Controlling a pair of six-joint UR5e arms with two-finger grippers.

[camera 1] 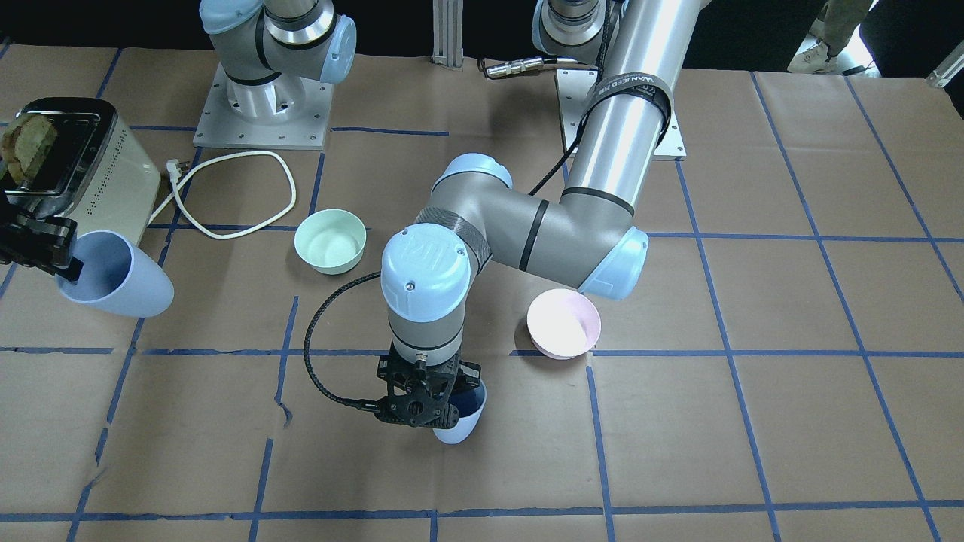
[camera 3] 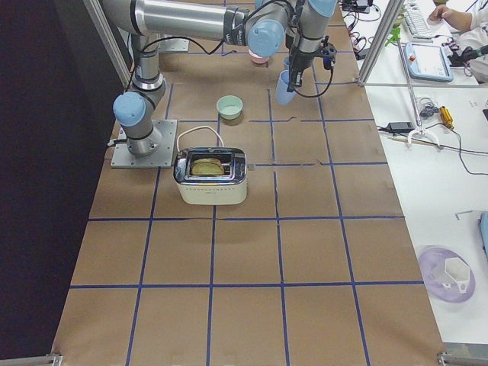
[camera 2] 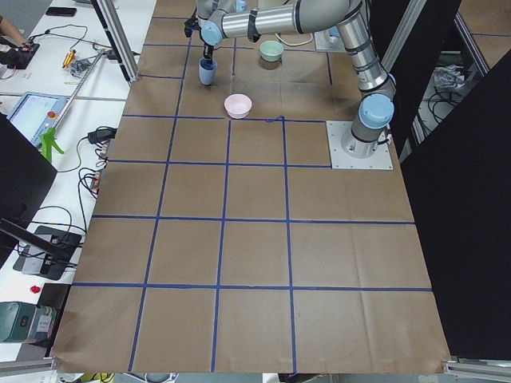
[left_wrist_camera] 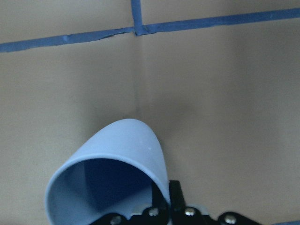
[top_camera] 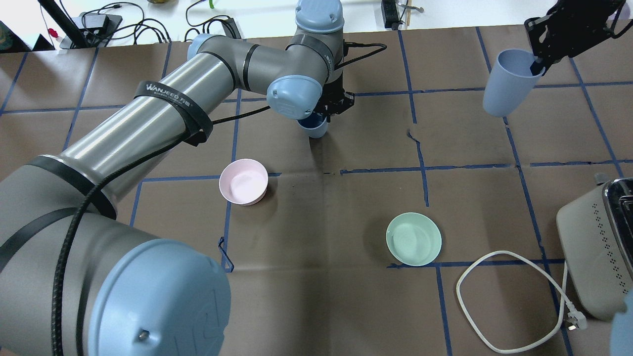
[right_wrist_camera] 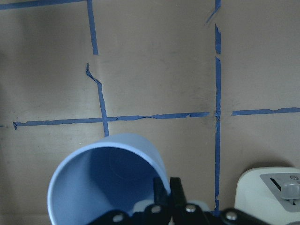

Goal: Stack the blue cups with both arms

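Front view: left gripper pinches the thin rim of a smooth, tapered blue cup. A shallow pink bowl sits near it, toward the robot's base.

Overhead: right gripper clamps the second blue cup by its rim, tilted and raised. A toaster stands near it — a mint bowl lies well apart.

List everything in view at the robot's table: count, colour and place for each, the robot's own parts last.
table: one, brown paper, blue tape grid.
blue cups: two, pale blue; centre cup mid-table, tilted cup lifted over the table.
toaster: one, cream, well in from the table's end, toast inside.
cable: one, white, looped beside toaster.
green bowl: one, mint, near the cable.
pink bowl: one, pale pink, mid-table.
arms: two, silver-grey, blue caps; left arm, right arm.
hands: two, black; left hand shut on centre cup, right hand on tilted cup.
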